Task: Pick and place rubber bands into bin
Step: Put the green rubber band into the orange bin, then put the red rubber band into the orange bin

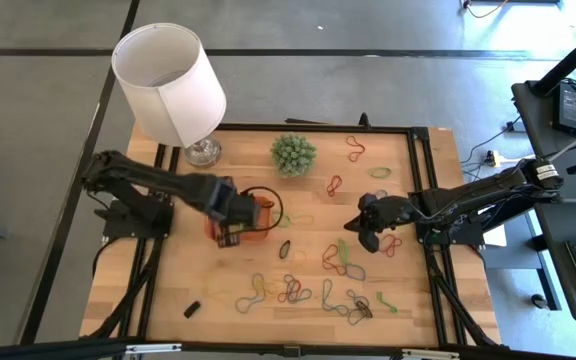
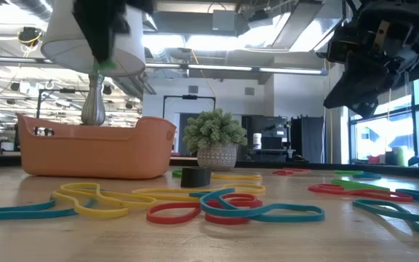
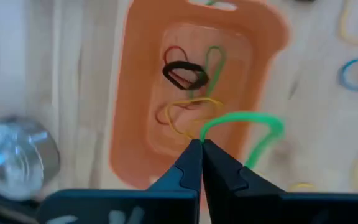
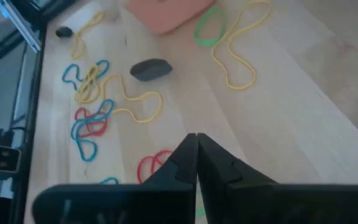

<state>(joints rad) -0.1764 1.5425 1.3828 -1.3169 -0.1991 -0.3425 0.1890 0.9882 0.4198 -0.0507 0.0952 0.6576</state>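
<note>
**Green band held over the bin, release pending**

High view: the left gripper (image 1: 230, 222) is seen over the orange bin (image 1: 258, 228), which sits left of the tabletop's middle. The right gripper (image 1: 368, 226) is held right of centre, above the loose bands (image 1: 288, 290) scattered toward the near edge and the right edge. A white lamp (image 1: 168, 80) stands at the far left corner, and a small plant (image 1: 294, 154) is set by the far edge.

Low view: the bin (image 2: 93, 149) is seen resting on the tabletop with bands (image 2: 224, 207) lying in front of it. The right gripper (image 2: 366, 102) hangs well above the wood.

Left wrist view: the fingers are pressed together on a green band (image 3: 247, 127), which is pinched at its end and dangles over the bin's (image 3: 135, 93) edge. Black, red, green and yellow bands are already lying inside.

Right wrist view: the right fingers are pressed together with nothing seen between them; bands (image 4: 92, 99) and a small dark object (image 4: 150, 68) lie on the wood beyond.

The placing step is judged to be in hand. The next move calls for the left fingers to be spread over the bin's middle, so that the band drops wholly inside rather than across the rim. Many bands remain to be collected.

No brand, label or writing can be read.
</note>
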